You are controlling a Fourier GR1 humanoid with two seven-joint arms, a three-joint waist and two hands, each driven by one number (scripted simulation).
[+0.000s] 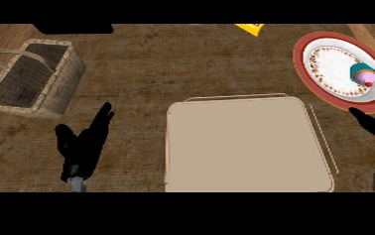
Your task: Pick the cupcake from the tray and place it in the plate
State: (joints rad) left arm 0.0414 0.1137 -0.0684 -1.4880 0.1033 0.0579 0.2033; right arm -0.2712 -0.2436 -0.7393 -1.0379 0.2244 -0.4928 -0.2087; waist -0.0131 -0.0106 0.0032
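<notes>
Wooden bench (183, 70) carries everything. I find the cupcake (362, 74) already on the plate (311, 75), at its right side; the tray (245, 147) holds nothing. My left robot hand (84, 142) rests spread, fingers straight, well left of the tray. Of the right robot hand (362, 121) only a dark tip shows below the plate — I cannot tell its state. My advice: draw it straight away without nudging the cupcake. Count — one cupcake, one plate, one tray, one wicker basket (36, 78), one yellow item (250, 28) at the far edge.
</notes>
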